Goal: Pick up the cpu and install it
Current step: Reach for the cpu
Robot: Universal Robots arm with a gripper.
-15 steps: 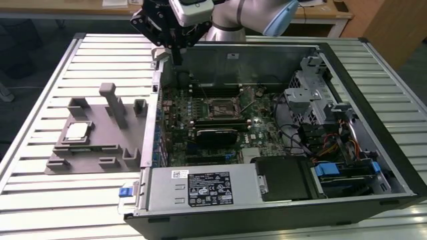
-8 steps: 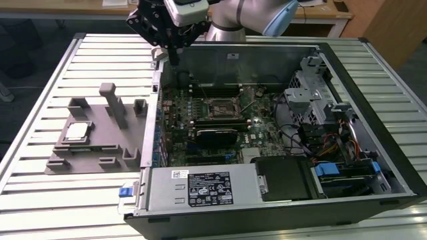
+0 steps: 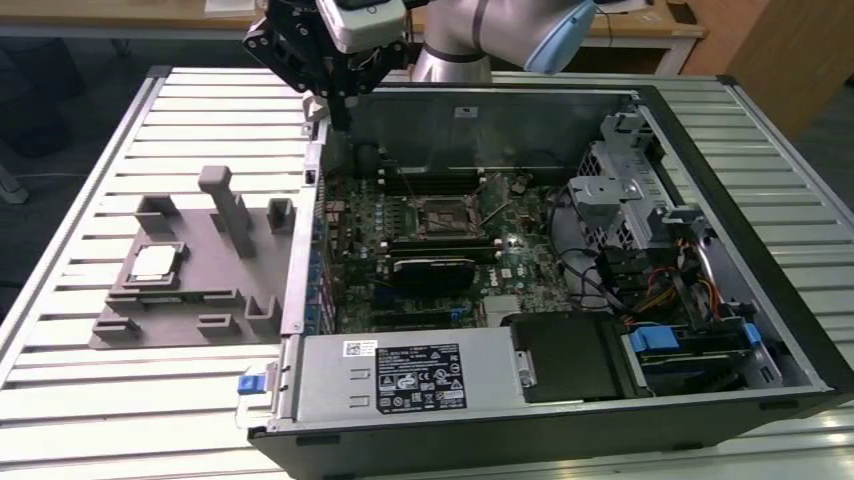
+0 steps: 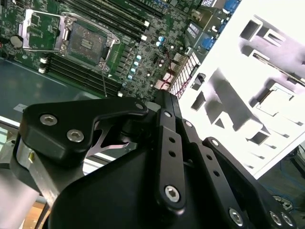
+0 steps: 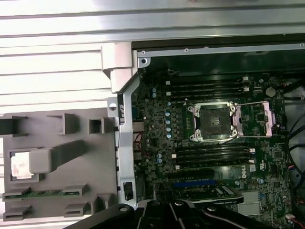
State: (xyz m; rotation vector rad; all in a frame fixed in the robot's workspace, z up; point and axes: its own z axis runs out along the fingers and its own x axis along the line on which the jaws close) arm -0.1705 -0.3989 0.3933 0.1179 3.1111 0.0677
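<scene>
The cpu lies flat in a recess of the grey tray on the slatted table, at the exterior view's left of the open computer case. In the first wrist view a grey post partly covers the cpu. My gripper hangs shut and holding nothing above the case's far corner on the tray side, well away from the cpu. The black-framed socket on the motherboard stands bare, with its metal cover swung aside. In the second wrist view the gripper points down well away from the socket.
The case wall stands between the tray and the motherboard. Memory slots flank the socket. A power supply and drive cage fill the near and right sides of the case. The tray carries upright posts.
</scene>
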